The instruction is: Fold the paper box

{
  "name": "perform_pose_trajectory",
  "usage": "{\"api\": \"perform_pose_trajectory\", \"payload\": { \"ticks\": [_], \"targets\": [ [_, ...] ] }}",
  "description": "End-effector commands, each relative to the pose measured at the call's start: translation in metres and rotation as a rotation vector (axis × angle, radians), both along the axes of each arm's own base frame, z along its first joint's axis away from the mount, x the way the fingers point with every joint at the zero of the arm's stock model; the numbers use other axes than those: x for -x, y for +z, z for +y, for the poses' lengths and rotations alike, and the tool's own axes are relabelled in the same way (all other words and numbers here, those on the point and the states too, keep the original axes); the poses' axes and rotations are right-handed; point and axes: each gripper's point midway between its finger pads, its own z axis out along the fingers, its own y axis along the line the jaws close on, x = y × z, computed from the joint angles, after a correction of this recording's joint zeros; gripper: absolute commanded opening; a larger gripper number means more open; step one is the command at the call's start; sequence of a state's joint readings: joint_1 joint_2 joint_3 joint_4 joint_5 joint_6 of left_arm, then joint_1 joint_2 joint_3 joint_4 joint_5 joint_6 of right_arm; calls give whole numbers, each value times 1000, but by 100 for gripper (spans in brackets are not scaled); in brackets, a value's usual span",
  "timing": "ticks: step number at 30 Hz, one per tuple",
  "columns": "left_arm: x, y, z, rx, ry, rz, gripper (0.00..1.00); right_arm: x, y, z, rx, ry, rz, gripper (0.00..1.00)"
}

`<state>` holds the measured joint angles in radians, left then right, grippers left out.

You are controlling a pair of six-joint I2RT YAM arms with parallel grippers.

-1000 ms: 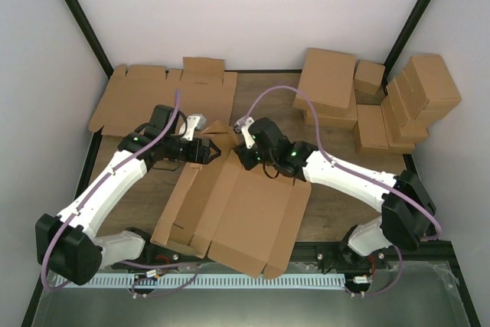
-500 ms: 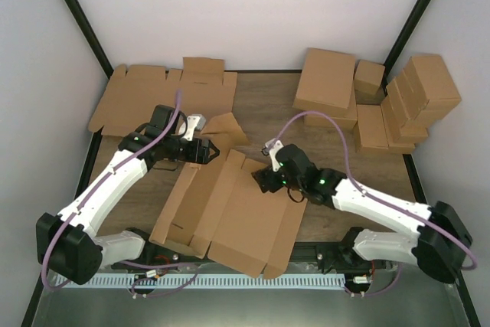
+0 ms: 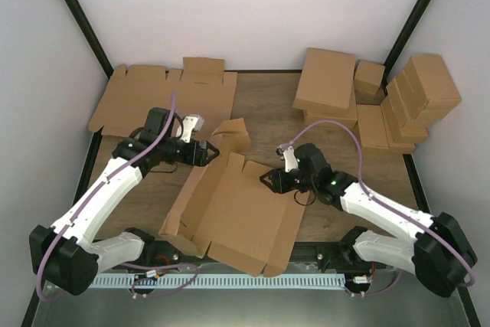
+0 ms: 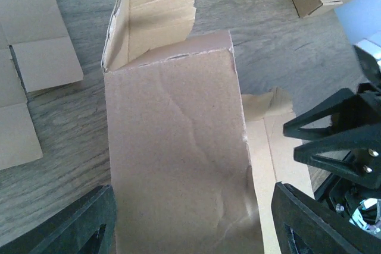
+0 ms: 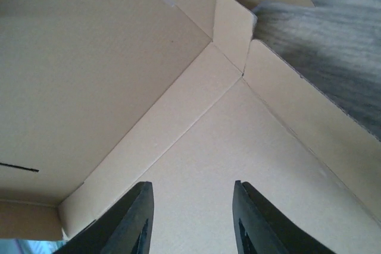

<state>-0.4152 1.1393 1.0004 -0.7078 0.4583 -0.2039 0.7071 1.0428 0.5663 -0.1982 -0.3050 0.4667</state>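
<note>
Left gripper (image 3: pixel 211 151) is spread wide, straddling a raised flap of the paper box (image 3: pixel 246 220). Right gripper (image 5: pixel 191 218) hangs over the box floor, fingers apart, pinching nothing.

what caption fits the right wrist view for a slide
Parted right fingers aim at the half-folded paper box's inside corner.

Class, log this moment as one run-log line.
paper box: walls part-raised | left claw: open, straddling raised flap | right claw: open, over box floor

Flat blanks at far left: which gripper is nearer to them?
Left. The left gripper is near the flat blanks; the right gripper is farther right, over the paper box.
</note>
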Motion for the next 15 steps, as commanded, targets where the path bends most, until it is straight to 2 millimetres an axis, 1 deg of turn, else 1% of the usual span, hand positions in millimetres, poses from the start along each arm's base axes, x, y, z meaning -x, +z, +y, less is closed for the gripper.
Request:
{"api": "perform_pose_trajectory", "payload": {
  "ticks": [1, 6, 11, 15],
  "targets": [
    [7, 1, -5, 31, -40, -19, 74, -3, 2, 12, -154, 43, 131, 37],
    [9, -4, -5, 32, -42, -6, 74, -25, -15, 10, -146, 4, 188, 30],
    [8, -10, -5, 27, -38, 11, 74, -37, -32, 5, -97, -52, 218, 23],
    [7, -9, -6, 32, -40, 7, 74, -43, -41, 1, -91, -94, 245, 18]
  ]
}}
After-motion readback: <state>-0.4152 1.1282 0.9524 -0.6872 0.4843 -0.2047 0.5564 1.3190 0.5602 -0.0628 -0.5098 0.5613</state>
